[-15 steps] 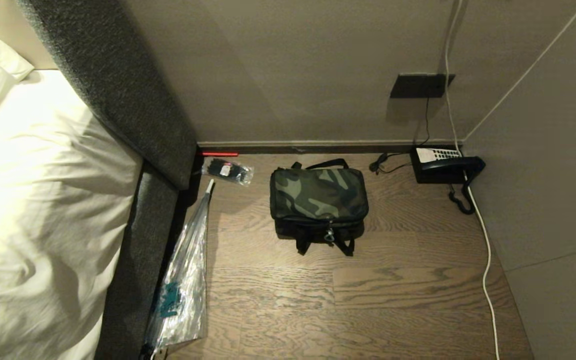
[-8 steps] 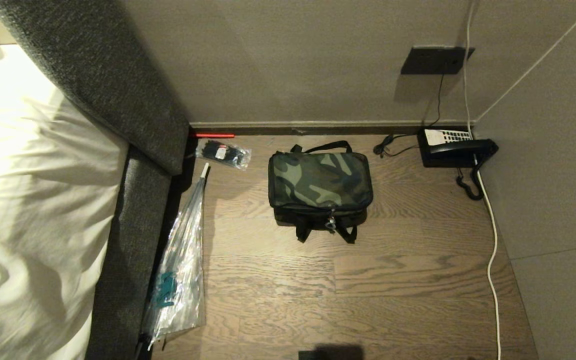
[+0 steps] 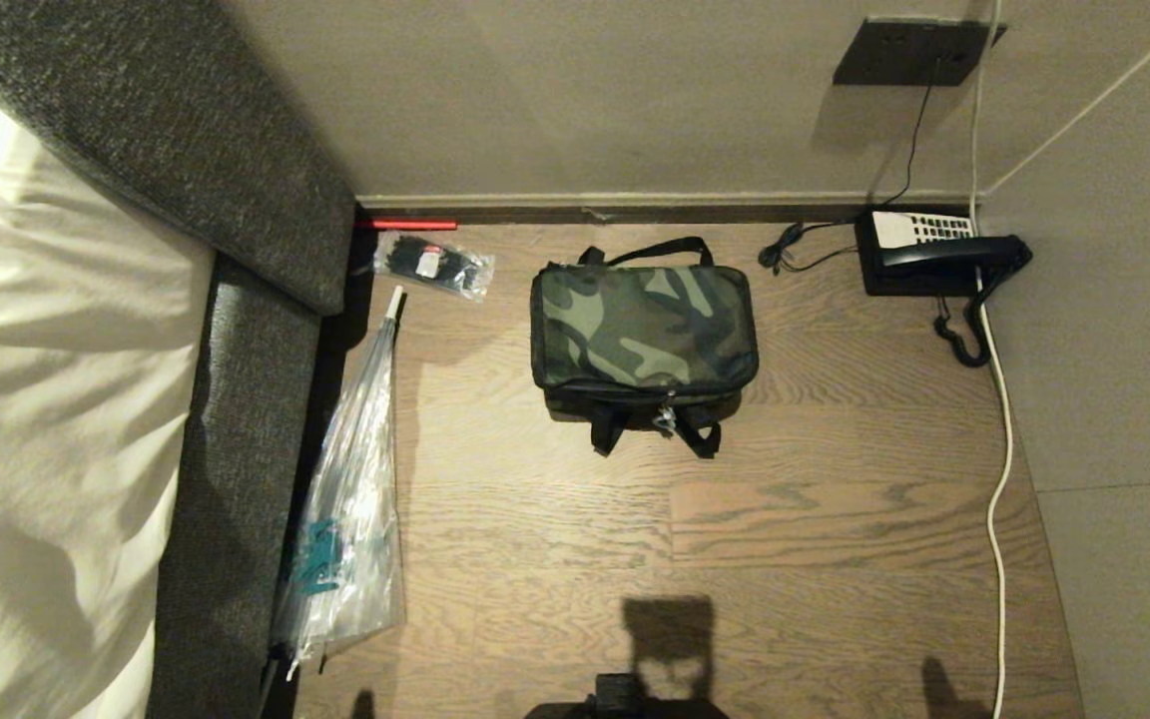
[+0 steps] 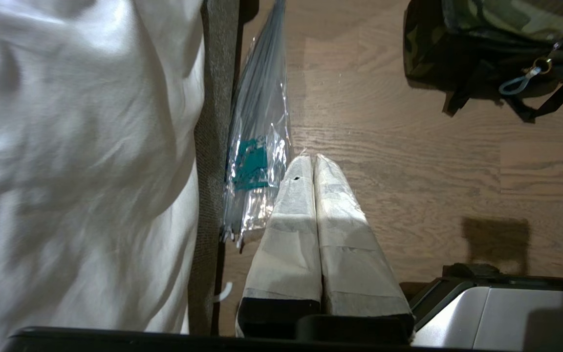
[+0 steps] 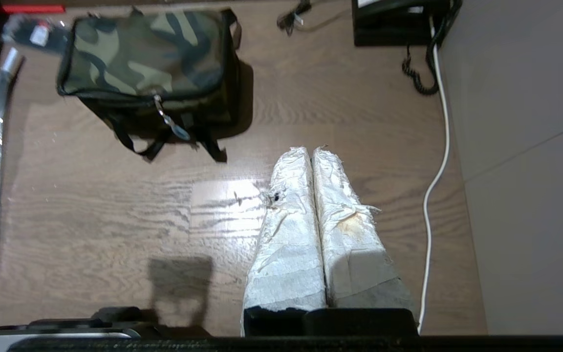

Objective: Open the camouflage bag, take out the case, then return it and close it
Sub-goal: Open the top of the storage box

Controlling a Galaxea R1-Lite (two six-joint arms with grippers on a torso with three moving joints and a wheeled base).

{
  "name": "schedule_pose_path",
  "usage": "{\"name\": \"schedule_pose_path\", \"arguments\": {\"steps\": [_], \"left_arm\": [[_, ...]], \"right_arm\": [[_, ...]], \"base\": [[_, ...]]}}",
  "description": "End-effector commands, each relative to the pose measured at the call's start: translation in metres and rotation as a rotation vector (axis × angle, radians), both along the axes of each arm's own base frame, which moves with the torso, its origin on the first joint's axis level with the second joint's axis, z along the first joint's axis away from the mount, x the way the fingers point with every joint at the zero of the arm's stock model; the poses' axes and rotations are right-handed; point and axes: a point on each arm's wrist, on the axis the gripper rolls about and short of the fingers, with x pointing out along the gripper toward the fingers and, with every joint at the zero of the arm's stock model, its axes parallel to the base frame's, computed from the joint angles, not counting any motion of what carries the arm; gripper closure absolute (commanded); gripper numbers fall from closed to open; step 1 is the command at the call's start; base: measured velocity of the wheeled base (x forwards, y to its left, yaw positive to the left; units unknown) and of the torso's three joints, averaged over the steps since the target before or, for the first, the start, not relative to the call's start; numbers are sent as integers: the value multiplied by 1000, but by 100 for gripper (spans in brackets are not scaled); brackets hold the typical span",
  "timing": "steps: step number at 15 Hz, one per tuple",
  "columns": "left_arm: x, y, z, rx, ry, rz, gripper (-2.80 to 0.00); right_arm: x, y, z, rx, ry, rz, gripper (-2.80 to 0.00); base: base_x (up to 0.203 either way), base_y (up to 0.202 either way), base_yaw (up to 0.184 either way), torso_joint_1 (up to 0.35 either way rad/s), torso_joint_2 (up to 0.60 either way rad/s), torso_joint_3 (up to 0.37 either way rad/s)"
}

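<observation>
Both the left gripper [image 4: 314, 157] and right gripper [image 5: 311, 149] have their fingers pressed together, empty, above bare floor [image 3: 835, 559]. The camouflage bag [image 3: 643, 325] (zipped) sits near the far wall, between bed frame [image 3: 236, 479] and telephone [image 3: 934, 262], well apart from each.

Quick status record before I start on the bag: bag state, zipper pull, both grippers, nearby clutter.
bag: camouflage bag on the wood floor, zipped shut
case: not visible
zipper pull: hangs at the near side
left gripper: jaws shut, empty, above the floor beside the bed
right gripper: jaws shut, empty, short of the bag
clutter: telephone by the right wall, wrapped umbrella along the bed
</observation>
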Motion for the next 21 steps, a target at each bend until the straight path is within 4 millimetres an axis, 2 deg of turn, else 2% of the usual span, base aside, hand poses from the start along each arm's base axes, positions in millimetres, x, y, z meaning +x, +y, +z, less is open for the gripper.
{"name": "schedule_pose_path", "arguments": {"steps": [1,12,18,20,21], "left_arm": [[0,0,0,-1,0,1,0],[0,0,0,1,2,1,0],[0,0,0,1,2,1,0],[0,0,0,2,2,1,0],[0,0,0,1,2,1,0]], "right_arm": [[3,0,-11,0,39,0,0],[3,0,-11,0,39,0,0],[3,0,-11,-6,44,-3,0],[-2,1,-1,4,66,22,0],[-11,1,15,15,76,56,0]], "base": [[0,0,0,2,4,-191],[0,0,0,3,1,-196],[0,0,0,1,0,-29],[0,0,0,0,0,0],[0,0,0,0,0,0]]}}
